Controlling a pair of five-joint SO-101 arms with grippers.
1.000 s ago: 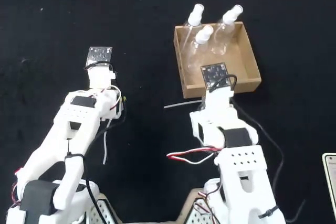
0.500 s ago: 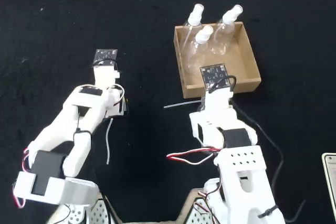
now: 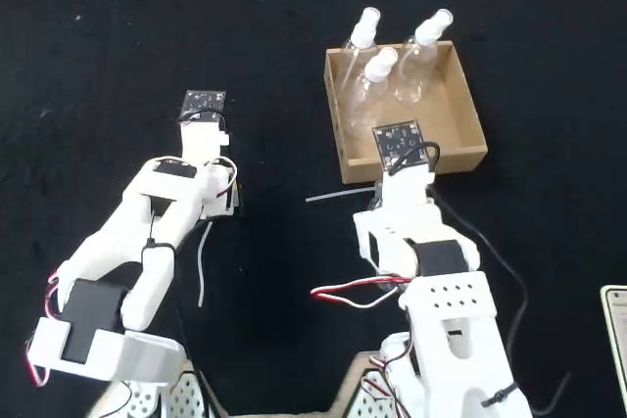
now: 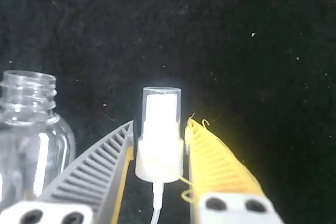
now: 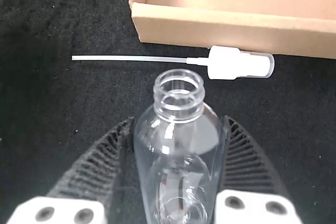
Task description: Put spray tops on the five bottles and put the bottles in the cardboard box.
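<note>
End effector R (image 5: 177, 125) w/ bottle (image 5: 178, 140), nr box (image 5: 236, 27)

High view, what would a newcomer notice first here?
Three capped bottles rest in the cardboard box at the table's far side. Nearer, the right gripper clamps an uncapped bottle, a loose spray top lying beside the box, while the left gripper stands open around a second spray top.

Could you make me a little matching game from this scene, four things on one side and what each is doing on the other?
1. left gripper
2. right gripper
3. cardboard box
4. loose spray top

A. holds three capped bottles
B. lies on the table beside the box
C. shut on an open bottle
D. open around the other spray top

Pairs: 1-D, 2-C, 3-A, 4-B
</note>
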